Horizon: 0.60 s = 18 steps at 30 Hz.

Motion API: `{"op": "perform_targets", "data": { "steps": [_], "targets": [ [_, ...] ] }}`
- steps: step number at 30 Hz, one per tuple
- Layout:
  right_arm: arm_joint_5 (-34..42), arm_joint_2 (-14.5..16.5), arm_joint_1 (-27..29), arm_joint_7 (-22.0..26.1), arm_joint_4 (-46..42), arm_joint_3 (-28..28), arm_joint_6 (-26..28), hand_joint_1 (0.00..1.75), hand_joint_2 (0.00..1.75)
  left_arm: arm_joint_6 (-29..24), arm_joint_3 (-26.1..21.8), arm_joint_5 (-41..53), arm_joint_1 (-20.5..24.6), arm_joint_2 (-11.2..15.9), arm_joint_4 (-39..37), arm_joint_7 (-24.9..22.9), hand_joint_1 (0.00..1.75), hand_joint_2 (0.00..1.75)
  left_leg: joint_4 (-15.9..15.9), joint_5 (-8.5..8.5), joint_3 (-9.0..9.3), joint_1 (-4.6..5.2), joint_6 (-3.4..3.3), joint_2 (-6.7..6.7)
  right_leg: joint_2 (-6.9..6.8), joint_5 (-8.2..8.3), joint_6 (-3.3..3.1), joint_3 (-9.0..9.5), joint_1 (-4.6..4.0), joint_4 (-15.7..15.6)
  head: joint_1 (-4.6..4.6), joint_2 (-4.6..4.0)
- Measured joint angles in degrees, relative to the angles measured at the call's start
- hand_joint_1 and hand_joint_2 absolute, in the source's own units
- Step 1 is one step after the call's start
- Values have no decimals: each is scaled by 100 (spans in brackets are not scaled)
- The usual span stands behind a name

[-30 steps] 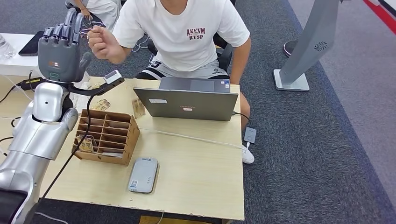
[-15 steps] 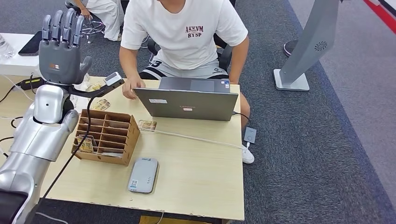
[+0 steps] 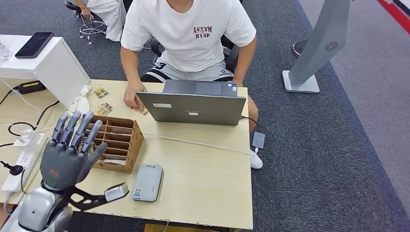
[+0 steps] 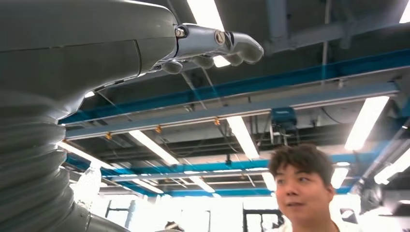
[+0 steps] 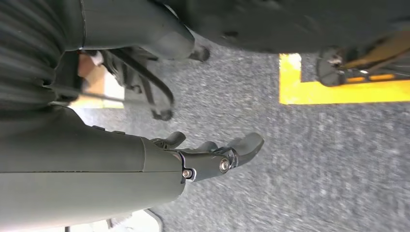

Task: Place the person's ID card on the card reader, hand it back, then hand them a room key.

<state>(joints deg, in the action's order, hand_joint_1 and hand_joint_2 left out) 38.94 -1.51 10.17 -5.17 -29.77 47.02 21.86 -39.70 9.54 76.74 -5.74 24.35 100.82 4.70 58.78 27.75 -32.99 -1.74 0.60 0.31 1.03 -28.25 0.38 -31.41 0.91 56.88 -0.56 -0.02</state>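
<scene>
Both the left hand point(image 3: 67, 157) and right hand point(image 5: 212, 154) hold nothing.

Sitting on the table point(image 3: 208, 188): a card reader point(image 3: 148, 181) near the front edge, a compartment box point(image 3: 116, 141) just behind and to its left, a laptop point(image 3: 193, 107) further back towards the right. Lying left of the laptop, under a person's hand point(image 3: 132, 98), a card point(image 3: 141, 110). Hovering in front of the box, the left hand point(image 3: 67, 153).

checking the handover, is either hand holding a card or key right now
Nothing is held. The left hand is raised above the table with fingers spread and empty; the right hand hangs over the floor, also empty.
</scene>
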Motion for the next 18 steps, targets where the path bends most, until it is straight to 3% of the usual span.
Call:
{"op": "perform_targets", "data": {
  "steps": [3, 6, 12, 18],
  "targets": [
    [-8, -25, 128, -122, -315, -56, 137, 0, 175, 1, -226, 123, -894, -198, 689, 285, 0, 175, 0, 8, -2, 4, -6, -10, -15, -9, 8, 4, 3, -2, 0, 1],
    [-67, -47, 216, -112, -477, -170, 158, 0, 175, 1, -416, -3, -1367, -483, 1101, 644, 0, 175, 0, 10, -3, 5, -8, -24, -31, -12, 11, 13, 4, -1, -1, 1],
    [-387, -78, 405, -185, -783, -431, 245, 0, 175, 1, -1051, -626, -1884, -1179, 1511, 1632, 0, 175, 0, 9, 1, 5, -9, -30, -40, -12, 11, 23, 4, -1, 0, 1],
    [-766, -80, 560, -520, -1117, -631, 369, 0, 175, 1, -1608, -756, -2270, -1505, 1583, 1763, 0, 175, 0, 9, 4, 4, -8, -35, -42, -13, 11, 24, 3, 0, 1, 1]
  ]
}}
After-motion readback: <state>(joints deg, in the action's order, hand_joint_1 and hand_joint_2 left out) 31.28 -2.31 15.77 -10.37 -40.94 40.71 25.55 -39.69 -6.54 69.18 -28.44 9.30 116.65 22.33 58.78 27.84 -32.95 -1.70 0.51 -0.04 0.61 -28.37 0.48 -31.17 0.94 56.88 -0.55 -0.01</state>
